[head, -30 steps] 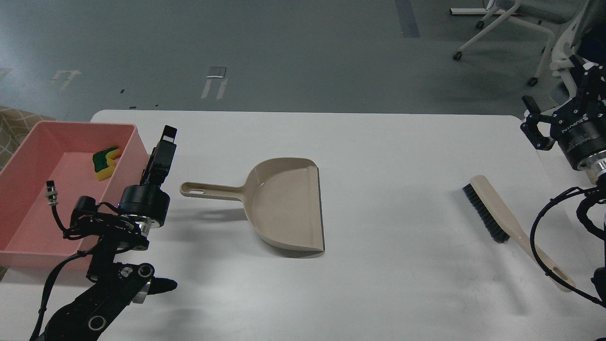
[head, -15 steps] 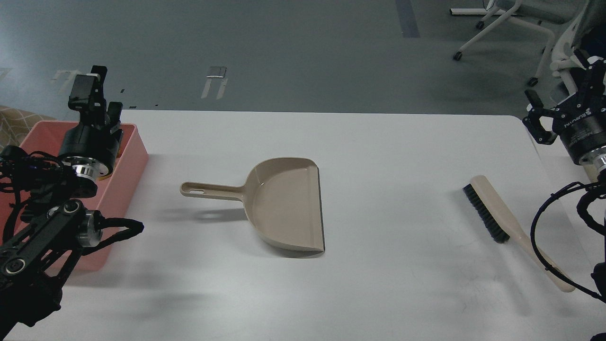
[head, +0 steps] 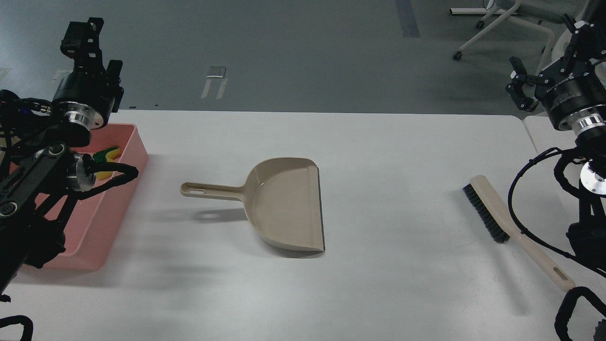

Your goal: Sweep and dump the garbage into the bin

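Observation:
A beige dustpan (head: 289, 203) lies flat at the table's middle, handle pointing left. A beige brush with black bristles (head: 492, 215) lies at the right, handle toward the front right corner. A pink bin (head: 118, 203) stands at the left edge with a yellow-green sponge (head: 108, 155) inside. My left gripper (head: 97, 52) is raised above the bin's far end, open and empty. My right gripper (head: 549, 57) is raised beyond the table's far right corner, open and empty, well above the brush.
The white table (head: 388, 142) ends at its far edge near the top third of the view. White office chairs (head: 511, 19) stand on the grey floor at the far right. My left arm's links hide much of the bin.
My left arm swung from beside the dustpan handle up and left, to above the bin's far end. My right gripper rose and moved away from the table. Dustpan and brush did not move.

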`<control>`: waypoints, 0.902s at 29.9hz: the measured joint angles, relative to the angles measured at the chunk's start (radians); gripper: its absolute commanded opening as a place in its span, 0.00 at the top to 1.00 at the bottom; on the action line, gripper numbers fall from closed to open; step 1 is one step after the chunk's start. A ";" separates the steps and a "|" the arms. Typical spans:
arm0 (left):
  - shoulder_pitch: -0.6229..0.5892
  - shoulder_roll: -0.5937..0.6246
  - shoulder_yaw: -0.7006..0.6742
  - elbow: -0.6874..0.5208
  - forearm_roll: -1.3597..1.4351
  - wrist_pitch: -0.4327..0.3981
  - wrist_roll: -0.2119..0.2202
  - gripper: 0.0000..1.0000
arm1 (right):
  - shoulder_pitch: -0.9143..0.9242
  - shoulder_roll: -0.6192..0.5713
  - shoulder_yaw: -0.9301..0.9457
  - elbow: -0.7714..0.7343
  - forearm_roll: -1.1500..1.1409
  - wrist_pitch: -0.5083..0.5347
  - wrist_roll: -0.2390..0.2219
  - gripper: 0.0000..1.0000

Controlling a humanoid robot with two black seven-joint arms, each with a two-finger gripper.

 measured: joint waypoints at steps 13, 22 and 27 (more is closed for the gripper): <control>-0.265 -0.120 0.126 0.349 -0.004 -0.196 -0.050 0.39 | 0.281 0.020 -0.228 -0.261 -0.008 -0.010 0.128 0.00; -0.388 -0.191 0.218 0.450 -0.002 -0.192 -0.051 0.35 | 0.470 0.036 -0.319 -0.508 -0.001 -0.015 0.218 0.00; -0.425 -0.218 0.215 0.514 -0.033 -0.187 -0.048 0.26 | 0.506 0.055 -0.347 -0.572 0.000 -0.016 0.268 0.00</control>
